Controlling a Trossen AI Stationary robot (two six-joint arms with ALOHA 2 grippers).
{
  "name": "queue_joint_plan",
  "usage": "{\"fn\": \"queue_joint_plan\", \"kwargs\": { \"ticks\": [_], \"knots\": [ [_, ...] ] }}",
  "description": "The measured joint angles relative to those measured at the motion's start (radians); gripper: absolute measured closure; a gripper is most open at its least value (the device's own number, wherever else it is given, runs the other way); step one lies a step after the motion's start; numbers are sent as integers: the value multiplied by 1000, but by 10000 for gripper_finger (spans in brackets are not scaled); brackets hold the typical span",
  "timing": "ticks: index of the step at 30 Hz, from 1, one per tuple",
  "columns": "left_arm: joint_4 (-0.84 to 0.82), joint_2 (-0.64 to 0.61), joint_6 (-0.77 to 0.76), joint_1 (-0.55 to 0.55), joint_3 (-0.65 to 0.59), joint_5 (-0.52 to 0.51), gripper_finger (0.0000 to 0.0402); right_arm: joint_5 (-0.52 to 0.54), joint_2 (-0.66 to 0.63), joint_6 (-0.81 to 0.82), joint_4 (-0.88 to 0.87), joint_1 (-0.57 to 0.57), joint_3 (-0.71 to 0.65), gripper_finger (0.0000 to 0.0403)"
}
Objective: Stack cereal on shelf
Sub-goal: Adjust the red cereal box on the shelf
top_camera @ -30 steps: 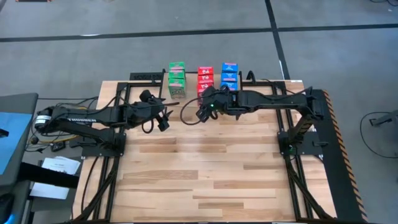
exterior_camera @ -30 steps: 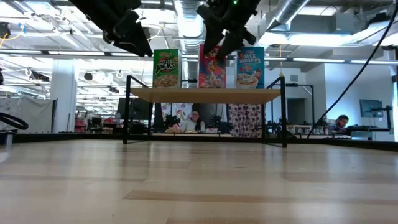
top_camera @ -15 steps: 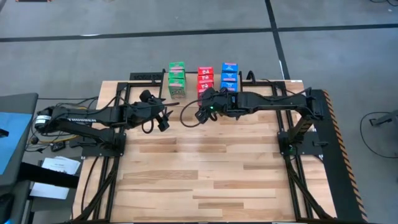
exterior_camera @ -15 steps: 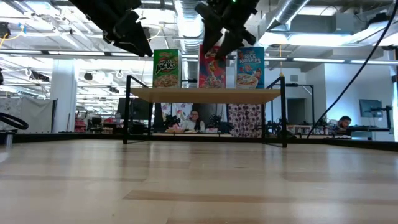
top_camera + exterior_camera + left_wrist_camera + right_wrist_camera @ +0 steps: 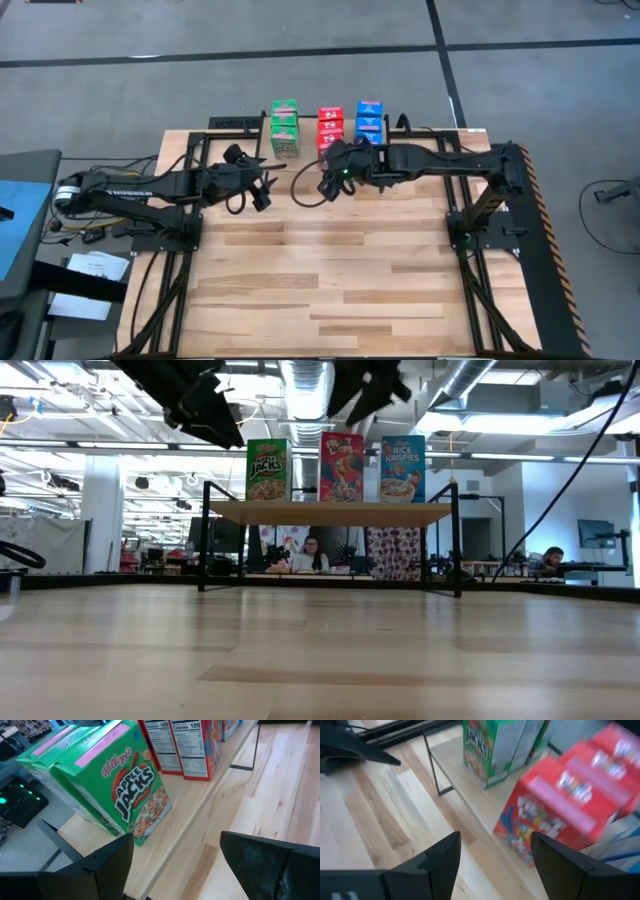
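From my seat, the near worktop (image 5: pixel 340 270) is bare, and my worry sits further out: my right hand (image 5: pixel 328 184) hangs close before the front red box (image 5: pixel 342 467), so a careless swing could topple it off the shelf (image 5: pixel 330 512). Both it and the left hand (image 5: pixel 262 194) hang wide open, holding nothing. The green boxes (image 5: pixel 284 127), red and blue boxes (image 5: pixel 369 122) stand in rows on the shelf.

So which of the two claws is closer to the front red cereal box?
The right one. The right gripper hangs open just in front of the red cereal box, holding nothing. The left gripper, also open, hangs off to the side, in front of the green boxes.
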Motion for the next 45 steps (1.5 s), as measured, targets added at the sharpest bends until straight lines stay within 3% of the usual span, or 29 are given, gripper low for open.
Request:
{"fn": "queue_joint_plan", "kwargs": {
  "ticks": [4,9,15,24,38,45],
  "knots": [
    [-37,-48,-37,0,0,7,113,0,-3,-93,-46,0,73,137],
    [-114,-129,-81,0,0,9,113,22,-80,-136,-37,9,55,137],
    [-158,-232,-125,0,-13,56,113,126,-231,-112,-30,48,-103,137],
    [-114,-312,-111,0,-50,60,113,48,-342,-108,282,50,-407,137],
    [-143,-309,-84,0,-51,77,113,54,-109,-229,457,57,-435,137],
    [-155,-309,-77,0,-51,83,113,120,-24,-316,593,81,-432,137]
  ]
}}
